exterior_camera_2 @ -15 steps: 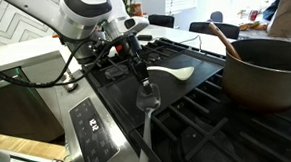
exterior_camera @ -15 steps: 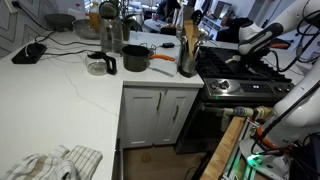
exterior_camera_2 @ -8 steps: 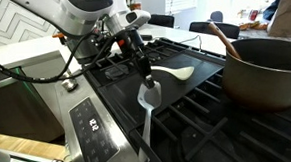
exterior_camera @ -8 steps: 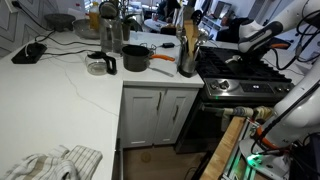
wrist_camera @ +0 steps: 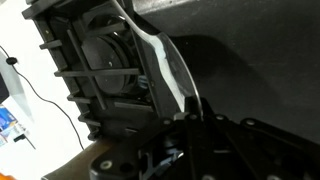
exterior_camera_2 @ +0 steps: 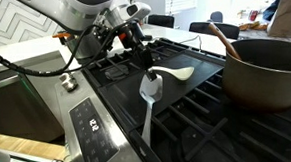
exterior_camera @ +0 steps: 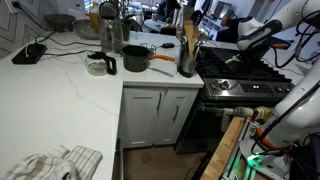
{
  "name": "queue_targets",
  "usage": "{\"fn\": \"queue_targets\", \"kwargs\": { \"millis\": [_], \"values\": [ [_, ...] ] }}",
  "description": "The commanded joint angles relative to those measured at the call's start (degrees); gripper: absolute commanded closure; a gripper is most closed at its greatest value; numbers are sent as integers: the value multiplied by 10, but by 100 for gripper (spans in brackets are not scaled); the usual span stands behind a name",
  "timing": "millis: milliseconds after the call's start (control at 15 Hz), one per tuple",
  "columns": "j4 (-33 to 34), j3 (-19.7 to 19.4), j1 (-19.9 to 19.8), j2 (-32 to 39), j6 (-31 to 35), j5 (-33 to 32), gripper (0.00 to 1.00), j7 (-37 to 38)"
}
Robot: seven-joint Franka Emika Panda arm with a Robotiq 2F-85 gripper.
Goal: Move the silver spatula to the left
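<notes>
The silver spatula [exterior_camera_2: 150, 103] hangs over the black stove top [exterior_camera_2: 116, 88], blade up and long handle pointing toward the front edge. My gripper [exterior_camera_2: 146, 63] is shut on its blade end and holds it off the grates. In the wrist view the spatula [wrist_camera: 162, 62] runs up from between my closed fingers [wrist_camera: 192, 118], over a burner grate [wrist_camera: 95, 75]. In an exterior view my arm [exterior_camera: 258, 36] reaches over the stove [exterior_camera: 238, 72]; the spatula is too small to make out there.
A white spoon [exterior_camera_2: 175, 72] lies on the stove just beyond the spatula. A large dark pot [exterior_camera_2: 267, 73] with a wooden spoon [exterior_camera_2: 221, 39] stands close by. The counter holds a black pot [exterior_camera: 135, 57], a kettle [exterior_camera: 110, 35] and a utensil holder [exterior_camera: 187, 55].
My gripper has moved up and away from the stove's front edge with the spatula in it, and the handle has swung to hang straighter.
</notes>
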Motion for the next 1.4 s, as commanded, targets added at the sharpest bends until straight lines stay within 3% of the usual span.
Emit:
{"fn": "queue_targets", "kwargs": {
  "millis": [0, 1000, 1333],
  "values": [
    [3, -2, 16, 0, 0, 6, 99, 5],
    [11, 11, 50, -27, -16, -16, 99, 13],
    [12, 26, 67, -30, -55, -29, 99, 29]
  ]
}}
